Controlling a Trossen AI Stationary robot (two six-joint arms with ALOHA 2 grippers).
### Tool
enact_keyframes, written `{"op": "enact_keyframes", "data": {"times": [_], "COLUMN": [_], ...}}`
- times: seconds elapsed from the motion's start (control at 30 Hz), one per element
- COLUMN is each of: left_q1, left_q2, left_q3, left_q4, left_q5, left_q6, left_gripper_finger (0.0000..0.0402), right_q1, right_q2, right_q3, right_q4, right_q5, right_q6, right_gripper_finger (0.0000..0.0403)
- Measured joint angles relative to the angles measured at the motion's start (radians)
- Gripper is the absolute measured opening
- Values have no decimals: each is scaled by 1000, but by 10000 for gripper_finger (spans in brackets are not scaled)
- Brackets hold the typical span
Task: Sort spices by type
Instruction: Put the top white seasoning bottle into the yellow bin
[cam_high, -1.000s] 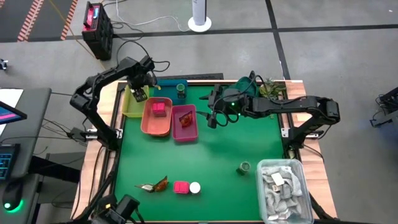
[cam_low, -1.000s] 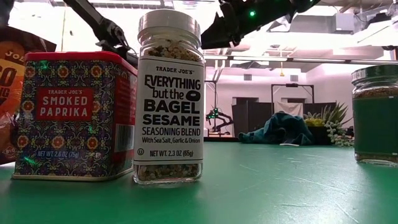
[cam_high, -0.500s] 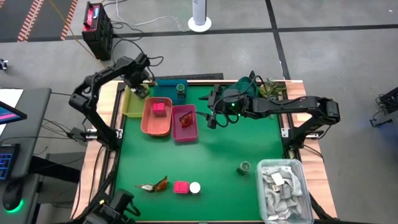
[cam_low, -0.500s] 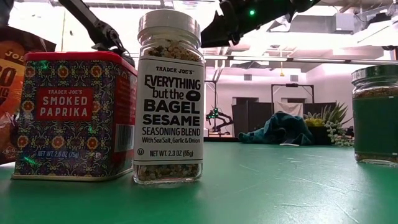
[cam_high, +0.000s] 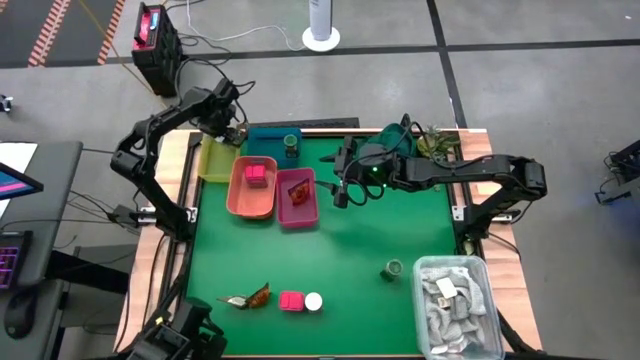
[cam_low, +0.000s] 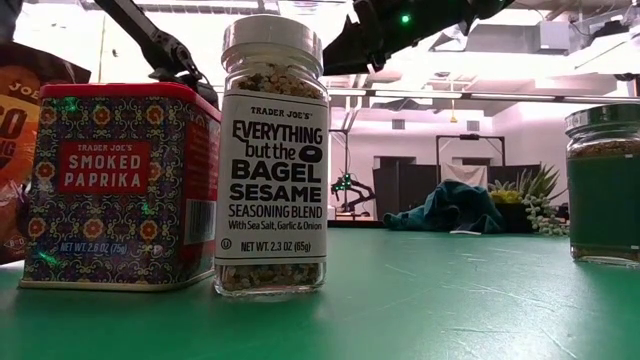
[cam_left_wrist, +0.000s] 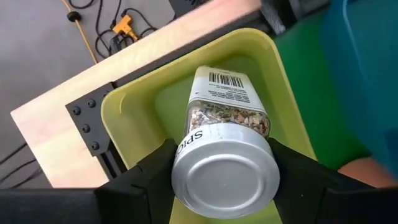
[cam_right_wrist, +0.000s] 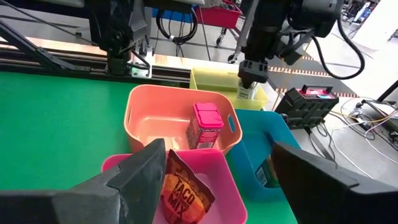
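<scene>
On the green table (cam_high: 350, 240), some spices already sit in bins near the yellow bin (cam_high: 212, 165). The left gripper (cam_left_wrist: 227, 177) holds a white-topped jar (cam_left_wrist: 225, 143) over it; the right gripper (cam_right_wrist: 214, 177) waits wide open nearby. Four spices (cam_high: 290, 300) still wait far from it.

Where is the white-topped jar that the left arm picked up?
The white-topped jar is held in the left end effector above the yellow bin at the table's far left corner in the high view, beside the orange bin.

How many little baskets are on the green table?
4, in a row at the far left: the yellow bin, teal bin, orange bin and pink bin. The grey bin holding packets is separate.
</scene>
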Motion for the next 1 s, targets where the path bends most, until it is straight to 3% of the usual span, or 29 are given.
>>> {"op": "enact_keyframes", "data": {"times": [0.47,0.77,1.0], "left_q1": [8,8,8], "left_q2": [0,0,0], "left_q3": [0,1,1], "left_q4": [22,15,33], "left_q5": [7,6,-14], "left_q6": [-43,-24,1], "left_gripper_finger": [207,243,249], "right_q1": [21,19,19], "right_q2": [0,0,0], "right_q3": [0,0,0], "right_q4": [17,21,21], "right_q5": [-2,-2,-2], "right_q6": [-9,-16,-17], "right_gripper_finger": [317,317,317]}}
